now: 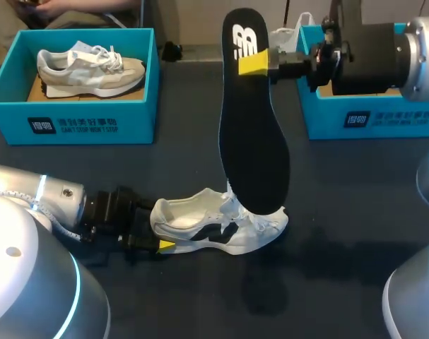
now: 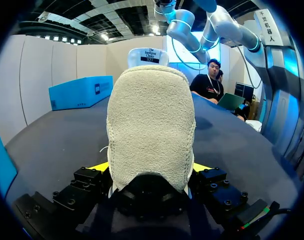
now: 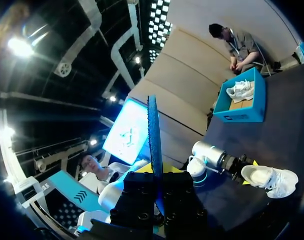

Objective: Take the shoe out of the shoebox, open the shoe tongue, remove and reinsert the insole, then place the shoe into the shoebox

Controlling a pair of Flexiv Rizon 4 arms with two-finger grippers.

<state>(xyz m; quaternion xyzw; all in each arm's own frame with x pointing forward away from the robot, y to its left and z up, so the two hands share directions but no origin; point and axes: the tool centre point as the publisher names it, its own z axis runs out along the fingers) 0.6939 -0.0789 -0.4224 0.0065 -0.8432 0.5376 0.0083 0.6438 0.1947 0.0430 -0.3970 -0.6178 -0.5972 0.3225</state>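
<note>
Showing the white shoe standing on its sole on the dark table, outside both boxes, heel toward the left arm and toe toward the table's right side. The left gripper comes in low from the near left corner and pinches the heel. In the left wrist view the padded heel collar fills the space between the two yellow fingertips, one pressed against each side. The right gripper reaches in from the far right, above the table, and is clamped on the heel end of the black insole. In the right wrist view the insole appears edge-on, held between the fingers. The insole hangs nearly upright, its marked heel end uppermost and its broad toe end in the air well above the shoe. That end is not inside the shoe's opening. A blue shoebox at the far left of the table holds a second, grey and beige shoe. Another blue shoebox at the far right lies partly hidden behind the right arm.
</note>
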